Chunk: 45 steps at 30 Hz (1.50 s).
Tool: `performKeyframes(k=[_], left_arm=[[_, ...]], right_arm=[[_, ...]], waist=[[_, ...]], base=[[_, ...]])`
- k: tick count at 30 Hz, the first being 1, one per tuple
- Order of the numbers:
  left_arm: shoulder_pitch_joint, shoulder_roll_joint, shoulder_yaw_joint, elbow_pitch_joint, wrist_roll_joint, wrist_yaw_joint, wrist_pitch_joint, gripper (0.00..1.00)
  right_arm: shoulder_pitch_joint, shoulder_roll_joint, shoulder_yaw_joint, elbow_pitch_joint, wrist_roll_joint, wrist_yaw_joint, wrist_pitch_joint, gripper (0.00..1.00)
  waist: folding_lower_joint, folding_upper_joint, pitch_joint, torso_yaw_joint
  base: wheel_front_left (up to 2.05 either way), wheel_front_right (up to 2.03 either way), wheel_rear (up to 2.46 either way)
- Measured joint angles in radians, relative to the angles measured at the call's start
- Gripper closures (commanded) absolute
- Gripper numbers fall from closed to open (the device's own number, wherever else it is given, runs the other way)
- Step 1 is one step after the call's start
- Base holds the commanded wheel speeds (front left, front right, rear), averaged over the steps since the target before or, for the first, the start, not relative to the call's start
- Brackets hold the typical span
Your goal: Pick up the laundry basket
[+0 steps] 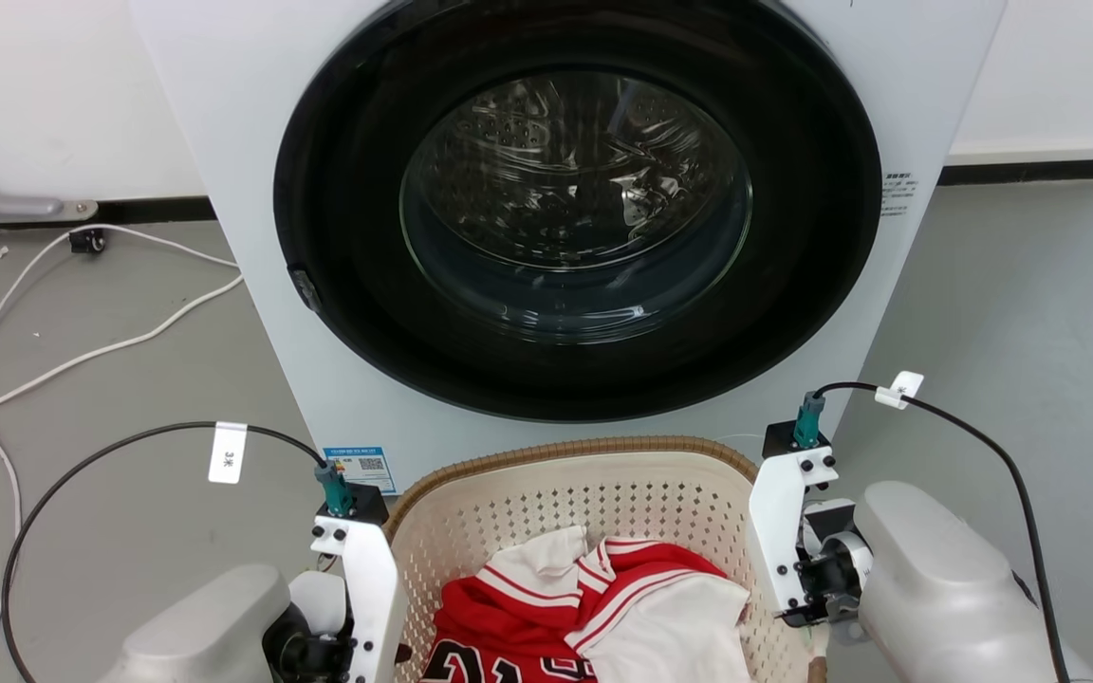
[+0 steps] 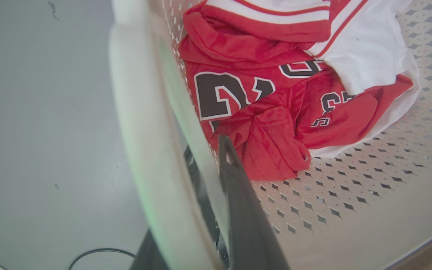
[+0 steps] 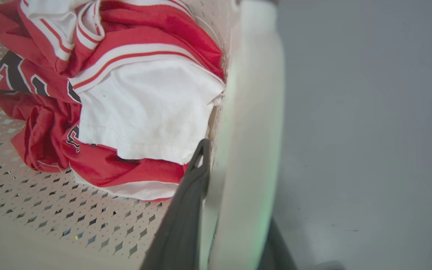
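Grey, smooth floor (image 1: 110,398) runs back to a white wall with a dark skirting strip, and a thin white cable (image 1: 82,356) snakes over the floor's left side. At the far edge of the floor stands a white washing machine (image 1: 252,142). Its broad, glossy black door ring frames a round glass pane (image 1: 575,209), through which the dimpled steel drum shows.

Just in front of the machine's base, between the two arms, is the laundry basket (image 1: 565,493). It is cream plastic with rounded corners, pierced by rows of small diamond holes and capped with a brown woven-look rim. Whether it rests on the floor cannot be told.

Inside lies a crumpled red jersey (image 2: 272,123) with dark, white-edged numerals and striped trim, and a white garment (image 3: 148,112) is bunched over it.

The left end effector (image 2: 208,157) straddles the basket's left side, one dark finger (image 2: 238,202) flat against the inner wall and the smooth white handle (image 2: 141,123) clamped between the pair. The right end effector (image 3: 223,161) holds the opposite handle (image 3: 249,123) the same way, narrowed onto it.
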Motion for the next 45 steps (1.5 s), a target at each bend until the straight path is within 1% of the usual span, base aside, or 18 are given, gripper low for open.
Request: performKeyframes(k=[11, 23, 45], left_arm=[[0.008, -0.003, -0.034, -0.002, -0.027, 0.0, 0.0, 1.0], [0.021, -0.006, -0.054, -0.005, -0.065, 0.0, 0.011, 1.0], [-0.001, -0.006, -0.073, -0.002, -0.074, 0.0, 0.013, 1.0]], right_arm=[[0.031, -0.014, 0.035, -0.014, 0.062, 0.0, 0.018, 1.0], [0.039, -0.029, 0.081, -0.022, 0.09, -0.001, 0.026, 1.0], [0.016, -0.038, 0.127, -0.016, 0.144, -0.001, 0.017, 1.0]], waist=[[0.0001, 0.0, -0.02, 0.004], [0.0001, 0.0, -0.02, -0.004], [0.0001, 0.0, -0.011, -0.006]], base=[[0.0, 0.0, 0.0], [0.0, 0.0, 0.0], [0.0, 0.0, 0.0]])
